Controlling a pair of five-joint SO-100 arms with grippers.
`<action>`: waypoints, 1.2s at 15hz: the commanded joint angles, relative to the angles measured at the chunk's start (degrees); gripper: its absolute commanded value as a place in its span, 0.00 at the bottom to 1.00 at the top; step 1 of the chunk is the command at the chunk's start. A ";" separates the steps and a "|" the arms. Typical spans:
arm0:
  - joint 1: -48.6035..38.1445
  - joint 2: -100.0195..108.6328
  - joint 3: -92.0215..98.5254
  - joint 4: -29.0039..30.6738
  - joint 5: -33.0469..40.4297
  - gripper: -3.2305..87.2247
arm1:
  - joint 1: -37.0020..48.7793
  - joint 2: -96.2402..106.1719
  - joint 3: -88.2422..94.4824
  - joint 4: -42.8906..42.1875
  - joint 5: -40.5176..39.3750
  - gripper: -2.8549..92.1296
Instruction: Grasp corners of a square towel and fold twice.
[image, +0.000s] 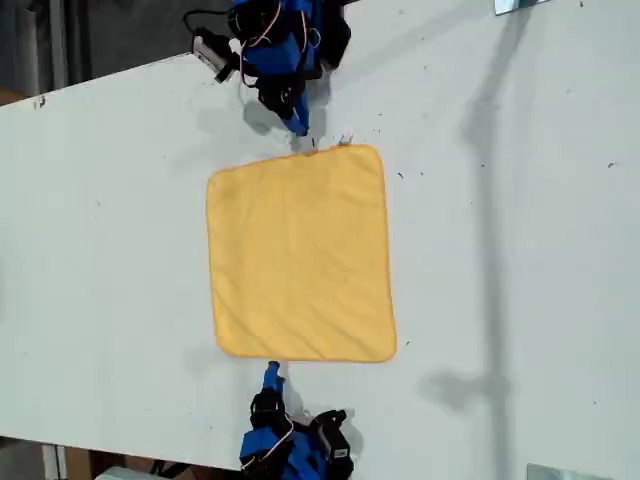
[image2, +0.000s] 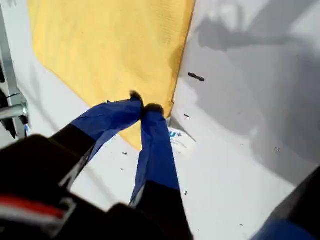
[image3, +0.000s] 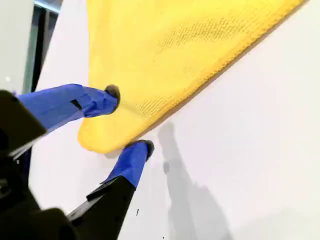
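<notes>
the towel (image: 300, 255) lies flat and spread open in the middle of the white table (image: 100, 250), between the two arms. in the exterior view its far edge sits just short of my first gripper (image: 300, 127) and its near edge just short of my second gripper (image: 272, 372). in the first wrist view the towel (image2: 110, 45) fills the ground beyond my first gripper (image2: 144, 102), whose blue jaws are brought together with the black tips nearly touching, right over the hemmed edge close to a corner; whether any cloth is pinched between them cannot be told. a small white sticker (image2: 179, 141) lies on the table just beside those tips, and a dark mark (image2: 196, 77) sits a little off the hem. in the second wrist view my second gripper (image3: 129, 119) has its jaws apart, one on either side of a rounded corner (image3: 95, 140) of the towel (image3: 190, 45), which lies between the tips. the cloth is a plain yellow-orange square with a darker stitched hem, a fine woven texture and a few soft diagonal ripples. both arms reach low toward the table, one from the far side and one from the near side, with the grippers pointing at each other across the cloth.
</notes>
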 joint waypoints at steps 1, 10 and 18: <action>1.76 0.44 -2.02 -3.78 -10.11 0.15 | 18.19 -0.18 -0.35 -2.81 -31.90 0.06; 3.78 0.44 -1.05 -7.82 -7.38 0.18 | 13.18 -2.46 -0.18 -9.32 -38.76 0.26; 3.60 0.44 -0.88 -8.17 -7.29 0.18 | -14.85 -79.89 -43.86 -13.71 -40.61 0.30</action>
